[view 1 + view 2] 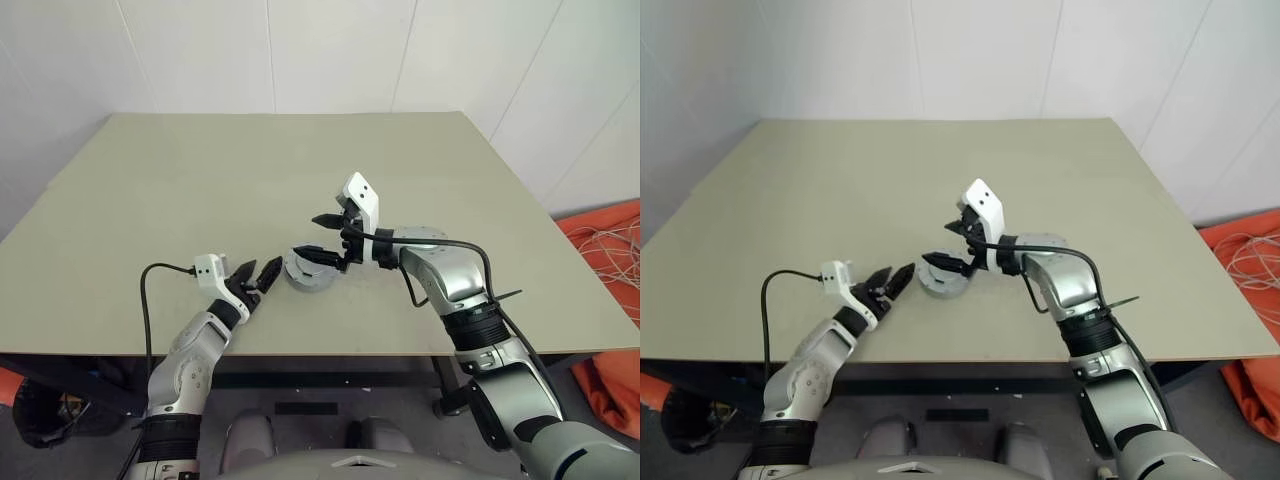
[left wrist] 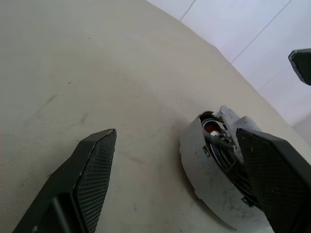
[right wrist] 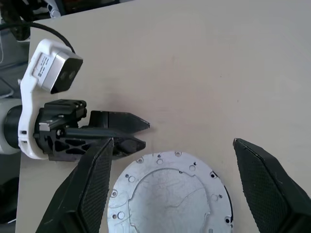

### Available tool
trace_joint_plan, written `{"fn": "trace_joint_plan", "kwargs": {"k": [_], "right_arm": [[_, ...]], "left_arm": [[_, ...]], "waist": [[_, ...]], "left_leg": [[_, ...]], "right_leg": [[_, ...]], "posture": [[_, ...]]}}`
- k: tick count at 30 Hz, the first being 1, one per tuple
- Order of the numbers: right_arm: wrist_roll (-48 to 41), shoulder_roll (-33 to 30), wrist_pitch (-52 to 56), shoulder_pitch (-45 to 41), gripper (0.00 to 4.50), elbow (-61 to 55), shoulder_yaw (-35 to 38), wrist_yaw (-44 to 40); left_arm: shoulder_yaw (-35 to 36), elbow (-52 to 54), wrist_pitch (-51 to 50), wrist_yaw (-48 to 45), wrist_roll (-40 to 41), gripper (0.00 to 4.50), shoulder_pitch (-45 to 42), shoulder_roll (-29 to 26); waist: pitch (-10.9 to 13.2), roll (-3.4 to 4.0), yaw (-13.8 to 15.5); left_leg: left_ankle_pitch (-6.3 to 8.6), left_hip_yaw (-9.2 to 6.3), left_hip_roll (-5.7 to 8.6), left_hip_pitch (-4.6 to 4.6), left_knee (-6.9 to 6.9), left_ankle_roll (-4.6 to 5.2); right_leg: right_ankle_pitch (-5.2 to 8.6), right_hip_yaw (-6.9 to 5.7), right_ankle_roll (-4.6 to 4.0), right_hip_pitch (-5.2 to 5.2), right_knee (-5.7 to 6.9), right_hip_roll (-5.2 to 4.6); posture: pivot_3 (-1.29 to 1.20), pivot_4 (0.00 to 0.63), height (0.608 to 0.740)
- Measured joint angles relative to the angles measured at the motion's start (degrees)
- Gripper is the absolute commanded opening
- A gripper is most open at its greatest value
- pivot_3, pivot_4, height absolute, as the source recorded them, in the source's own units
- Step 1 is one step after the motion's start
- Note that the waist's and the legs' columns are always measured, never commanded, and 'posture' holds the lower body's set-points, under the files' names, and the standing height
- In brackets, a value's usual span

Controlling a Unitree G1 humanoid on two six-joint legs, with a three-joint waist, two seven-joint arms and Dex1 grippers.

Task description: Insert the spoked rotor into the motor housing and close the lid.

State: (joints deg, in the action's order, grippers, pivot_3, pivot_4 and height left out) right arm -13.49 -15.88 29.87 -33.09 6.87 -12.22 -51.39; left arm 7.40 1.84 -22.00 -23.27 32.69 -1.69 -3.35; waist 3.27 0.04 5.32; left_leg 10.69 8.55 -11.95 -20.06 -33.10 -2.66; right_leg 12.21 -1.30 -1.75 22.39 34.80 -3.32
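On the table (image 1: pixel 200 190), near its front edge, the housing (image 2: pixel 214 138) is seen with the lid (image 3: pixel 170 194) folded down over it, its silver back with small holes facing up; through a gap at one side, copper windings can be made out. The rotor cannot be told apart. The right gripper (image 1: pixel 322 238) is held just above the lid, its fingers spread and gripping nothing. The left gripper (image 1: pixel 258 276) is held just beside the lid, its fingers also spread and empty.
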Motion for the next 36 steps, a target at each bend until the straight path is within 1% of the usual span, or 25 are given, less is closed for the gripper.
{"fn": "trace_joint_plan", "kwargs": {"k": [7,17,24,25,26,28,29,36], "right_arm": [[1.68,-0.17,-6.19,0.74,4.47,5.19,-2.07,-2.63],[4.63,2.36,-12.97,-0.31,4.47,15.72,-2.76,-3.16],[5.86,2.45,-15.76,-0.61,4.47,17.80,-2.79,-3.98],[6.09,2.43,-15.96,-0.61,4.10,17.95,-2.79,-3.92],[6.32,2.43,-16.21,-0.61,3.92,18.19,-2.77,-3.78],[6.46,2.52,-16.68,-0.60,3.25,18.28,-2.97,-3.78],[6.59,2.52,-16.78,-0.61,3.12,18.31,-2.98,-3.68],[6.63,2.59,-16.85,-0.60,3.12,18.32,-2.97,-3.15]], "left_arm": [[0.25,0.01,-0.47,0.00,0.02,4.21,-0.07,-0.02],[0.28,0.17,-0.69,0.08,0.01,4.21,-0.10,-0.02],[0.29,0.75,-0.73,0.28,0.00,4.21,-0.08,-0.02],[0.30,0.76,-0.74,0.28,0.00,4.21,-0.08,-0.02],[0.30,0.76,-0.75,0.28,0.00,4.21,-0.08,-0.02],[0.27,0.77,-0.77,0.28,0.01,4.21,-0.08,-0.02],[0.28,0.78,-0.82,0.25,0.02,4.21,-0.06,-0.03],[0.25,1.38,-1.81,-0.40,0.97,4.21,0.44,-0.67]], "waist": [[0.00,0.00,-0.03],[0.00,0.00,-0.09],[0.00,0.00,-0.09],[0.00,0.00,-0.09],[0.00,0.00,-0.09],[0.00,0.00,-0.11],[0.00,0.00,-0.08],[0.00,0.00,-0.07]], "left_leg": [[0.00,0.00,0.00,0.00,0.00,0.00],[0.00,0.00,0.00,-0.01,0.00,0.01],[0.01,0.00,0.00,-0.01,0.00,0.01],[0.01,0.00,0.00,-0.01,0.00,0.01],[0.01,0.00,0.00,-0.01,0.00,0.01],[0.01,0.00,0.00,-0.01,0.00,0.01],[0.01,0.00,0.00,-0.01,0.00,0.01],[0.00,0.00,0.00,0.00,0.00,0.01]], "right_leg": [[0.00,0.00,0.00,0.00,0.00,0.00],[-0.07,0.00,-0.12,0.01,-0.01,0.00],[-0.12,-0.01,-0.22,0.01,-0.01,0.00],[-0.11,-0.01,-0.20,0.00,-0.01,0.00],[-0.11,-0.01,-0.20,0.00,-0.01,0.00],[-0.10,-0.01,-0.17,0.00,-0.01,0.00],[-0.07,-0.01,-0.12,0.00,-0.01,0.00],[-0.03,-0.01,-0.05,0.00,0.00,0.00]], "posture": [[0.00,0.000,0.740],[0.00,0.000,0.740],[0.00,0.000,0.740],[0.00,0.000,0.740],[0.00,0.000,0.740],[0.00,0.000,0.740],[0.00,0.000,0.740],[0.00,0.000,0.740]]}}
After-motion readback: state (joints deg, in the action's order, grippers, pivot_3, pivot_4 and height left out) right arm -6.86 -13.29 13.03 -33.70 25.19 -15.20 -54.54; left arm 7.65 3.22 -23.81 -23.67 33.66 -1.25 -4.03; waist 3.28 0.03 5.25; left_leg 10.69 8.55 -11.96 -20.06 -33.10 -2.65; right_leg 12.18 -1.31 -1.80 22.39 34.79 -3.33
